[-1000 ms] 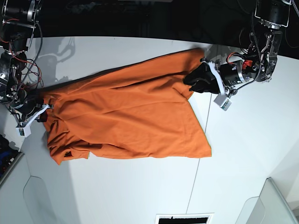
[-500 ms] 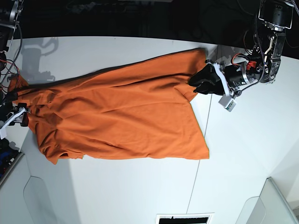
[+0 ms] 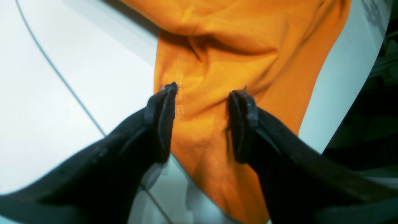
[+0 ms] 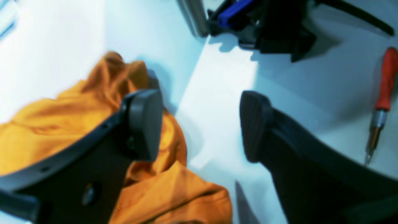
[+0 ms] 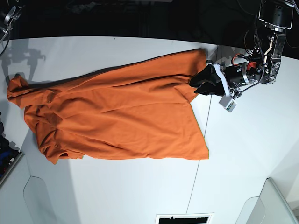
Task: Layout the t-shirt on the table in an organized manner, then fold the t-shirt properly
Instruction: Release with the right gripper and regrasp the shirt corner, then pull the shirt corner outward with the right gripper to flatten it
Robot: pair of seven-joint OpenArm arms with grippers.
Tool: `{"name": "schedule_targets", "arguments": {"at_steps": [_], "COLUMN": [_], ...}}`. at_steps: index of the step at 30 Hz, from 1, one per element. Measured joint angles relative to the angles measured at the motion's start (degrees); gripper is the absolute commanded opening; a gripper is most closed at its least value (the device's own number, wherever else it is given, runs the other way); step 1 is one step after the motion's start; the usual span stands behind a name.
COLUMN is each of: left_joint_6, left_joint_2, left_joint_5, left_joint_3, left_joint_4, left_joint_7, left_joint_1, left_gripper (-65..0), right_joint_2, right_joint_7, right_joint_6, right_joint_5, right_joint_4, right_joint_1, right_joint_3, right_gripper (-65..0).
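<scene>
The orange t-shirt [image 5: 121,112] lies stretched lengthwise across the white table [image 5: 117,186], its bunched end at the left. My left gripper [image 5: 200,83] sits at the shirt's right end. In the left wrist view the left gripper [image 3: 203,90] is open, with one finger on each side of a hem strip of the shirt [image 3: 224,46]. In the right wrist view my right gripper [image 4: 200,124] is open and empty above bare table, with bunched shirt fabric [image 4: 62,124] behind its left finger [image 4: 144,124]. The right gripper does not show in the base view.
A thin seam line [image 5: 198,182] crosses the table. A red-handled screwdriver [image 4: 384,93] and a black and blue fixture [image 4: 264,18] lie near my right gripper. Translucent panels [image 5: 275,200] stand at the front corners. A dark slot [image 5: 182,218] sits at the front edge.
The right arm pulled the shirt's bunched end leftward, let go and left the base view. The shirt now lies longer and flatter. The left gripper barely moved.
</scene>
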Motion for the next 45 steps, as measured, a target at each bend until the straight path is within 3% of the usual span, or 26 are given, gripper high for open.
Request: {"name": "schedule_targets", "arguments": {"at_steps": [15, 22, 33, 40, 45], "left_joint_6": [0.0, 0.3, 0.5, 0.4, 0.4], "left_joint_2": [0.0, 0.2, 0.2, 0.2, 0.2], "left_joint_5": [0.1, -2.6, -4.2, -4.2, -4.3], "left_joint_3": [0.0, -0.2, -0.2, -0.2, -0.2], "left_joint_4": [0.0, -0.1, -0.1, -0.1, -0.1], "left_joint_7": [-0.2, 1.8, 3.1, 3.1, 3.4], "left_joint_1": [0.0, 0.0, 0.2, 0.2, 0.2], "left_gripper": [-33.0, -33.0, -33.0, -33.0, -33.0], "right_joint_2": [-0.3, -0.7, -9.3, -12.2, -14.9], "right_joint_7": [-1.1, -1.4, -0.8, -1.3, -2.3], "right_joint_6": [3.5, 3.5, 4.9, 5.5, 5.9], "right_joint_5": [6.6, 8.1, 9.7, 11.1, 10.2], "right_joint_4": [2.9, 3.8, 3.8, 4.7, 12.0], "right_joint_1": [-19.3, -24.0, -23.6, -21.3, -21.4], "right_joint_3": [11.0, 11.6, 11.6, 11.6, 11.2], "right_gripper": [-26.4, -26.4, -26.4, -26.4, -26.4]}}
